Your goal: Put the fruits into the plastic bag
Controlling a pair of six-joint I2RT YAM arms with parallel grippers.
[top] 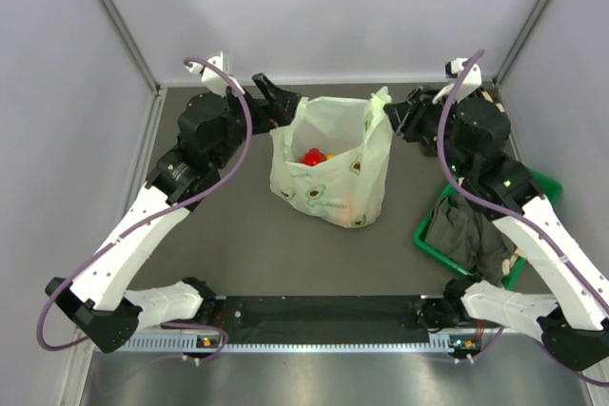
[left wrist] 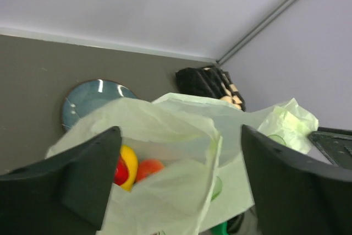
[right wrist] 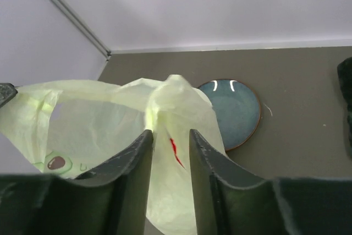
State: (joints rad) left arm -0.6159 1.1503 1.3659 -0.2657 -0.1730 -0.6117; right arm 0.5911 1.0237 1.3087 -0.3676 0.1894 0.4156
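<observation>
- Fruits (left wrist: 132,169) lie low inside the plastic bag (top: 333,164); a red, a yellow and an orange one show through its open mouth.
- Left gripper (left wrist: 180,136) is spread wide and released, with the bag's rim sagging between its jaws and neither one pressing it.
- Right gripper (right wrist: 170,136) has only a narrow gap, and a handle loop (right wrist: 173,94) rises through it. Whether it is pinched or merely enclosed cannot be told.
- Judging by this, the arms are letting go. The right should open fully, then both should back off along the film, not across it, so the bag does not tip.
- The bag stands midway along the far edge of the grey table (top: 228,235), with a blue-grey plate (right wrist: 234,108) just behind it.
- A green basket (top: 544,181) of dark clothes (top: 466,230) sits at the right edge, and pale walls close in the back and sides.
</observation>
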